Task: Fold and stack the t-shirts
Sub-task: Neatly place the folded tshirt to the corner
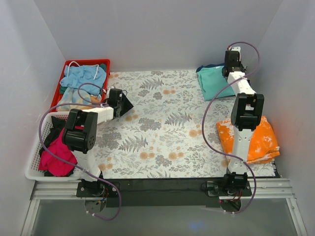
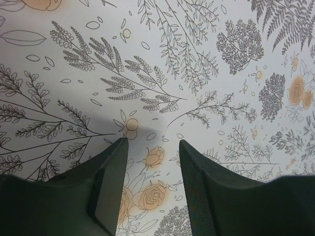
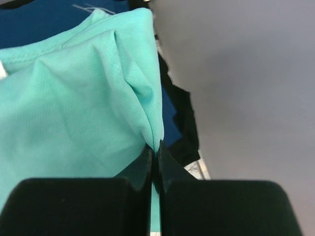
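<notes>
A folded teal-green t-shirt (image 1: 215, 82) lies at the far right on a navy blue one (image 1: 203, 68). My right gripper (image 1: 229, 72) is shut on the teal shirt's edge; in the right wrist view the cloth (image 3: 83, 98) is pinched between the fingertips (image 3: 155, 152), with navy cloth (image 3: 34, 24) behind. An orange-and-white mottled shirt (image 1: 263, 140) lies folded at the near right. My left gripper (image 1: 126, 104) is open and empty over the floral tablecloth (image 2: 157, 73), its fingers (image 2: 110, 172) apart. A magenta shirt (image 1: 56, 155) sits in the white basket.
A red bin (image 1: 65, 69) at the far left holds light blue and other clothes. A white basket (image 1: 34, 152) at the near left holds magenta and dark clothes. White walls enclose the table on three sides.
</notes>
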### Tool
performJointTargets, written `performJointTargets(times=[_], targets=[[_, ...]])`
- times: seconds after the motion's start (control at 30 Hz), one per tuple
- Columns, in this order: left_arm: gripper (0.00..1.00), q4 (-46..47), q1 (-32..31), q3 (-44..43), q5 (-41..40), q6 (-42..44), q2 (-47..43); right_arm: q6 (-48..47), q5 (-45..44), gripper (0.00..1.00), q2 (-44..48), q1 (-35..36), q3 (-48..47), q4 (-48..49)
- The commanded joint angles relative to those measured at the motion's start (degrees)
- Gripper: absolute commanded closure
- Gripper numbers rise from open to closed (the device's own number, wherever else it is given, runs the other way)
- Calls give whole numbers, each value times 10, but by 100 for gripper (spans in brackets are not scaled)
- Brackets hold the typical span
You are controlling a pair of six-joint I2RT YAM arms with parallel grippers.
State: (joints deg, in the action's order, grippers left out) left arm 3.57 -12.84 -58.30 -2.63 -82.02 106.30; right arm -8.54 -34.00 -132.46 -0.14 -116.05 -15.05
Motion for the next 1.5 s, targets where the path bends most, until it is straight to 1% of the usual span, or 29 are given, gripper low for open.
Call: performJointTargets(times=[0.0, 0.1, 0.23, 0.27, 0.37, 0.6, 0.63, 0.7, 0.73, 0.83, 0.9, 0.93, 1.0, 1.03, 1.1, 1.13, 1.2, 1.23, 1.3, 1.33, 1.37, 1.43, 1.47], targets=[[55, -20, -1, -15, 9, 2, -7, -39, -103, 99, -2, 8, -38, 75], [55, -21, -1, -15, 9, 5, -7, -57, -133, 99, -12, 8, -53, 89], [55, -22, -1, -20, 11, 8, -5, -60, -146, 99, -22, 8, -46, 103], [55, -24, -1, -22, 11, 10, -6, -61, -157, 99, -32, -10, -46, 107], [55, -26, -1, -24, 9, 14, -6, -63, -177, 99, -53, -17, -46, 120], [55, -30, -1, -37, 10, 19, 5, -56, -176, 99, -68, -26, -36, 121], [55, -30, -2, -40, 10, 21, 8, -52, -177, 86, -68, -26, -30, 121], [55, -30, -2, -43, 8, 27, 10, -43, -179, 72, -58, -23, -25, 120], [55, -30, -2, -44, 6, 30, 10, -42, -179, 59, -54, -21, -23, 121], [52, -30, -2, -52, -1, 47, 11, -39, -182, 44, -36, -5, -23, 119], [50, -30, -2, -63, -1, 55, 12, -38, -188, 42, -30, 1, -25, 120], [49, -30, -2, -66, -1, 59, 12, -38, -196, 41, -25, 23, -27, 120], [47, -30, -2, -72, 2, 65, 5, -44, -200, 39, -17, 38, -29, 120], [47, -30, -2, -72, 2, 68, 1, -47, -207, 38, -10, 57, -28, 123], [47, -30, -3, -70, 0, 73, -10, -57, -212, 37, -1, 78, -25, 124], [47, -30, -3, -68, -2, 75, -15, -57, -222, 37, 11, 100, -23, 124], [47, -30, -3, -61, -3, 84, -33, -59, -216, 37, 32, 120, 2, 125], [47, -30, -3, -59, -5, 87, -39, -43, -199, 37, 60, 143, 17, 119], [47, -31, -8, -51, -5, 107, -59, -26, -131, 38, 96, 164, 50, 107], [47, -32, -13, -48, -8, 113, -68, 14, -61, 38, 132, 181, 86, 93], [47, -33, -17, -45, -13, 120, -75, 26, -7, 38, 149, 187, 103, 86], [45, -32, -30, -34, -30, 135, -100, 61, 94, 37, 191, 202, 149, 68], [44, -32, -35, -30, -46, 140, -108, 76, 125, 37, 203, 208, 165, 62]])
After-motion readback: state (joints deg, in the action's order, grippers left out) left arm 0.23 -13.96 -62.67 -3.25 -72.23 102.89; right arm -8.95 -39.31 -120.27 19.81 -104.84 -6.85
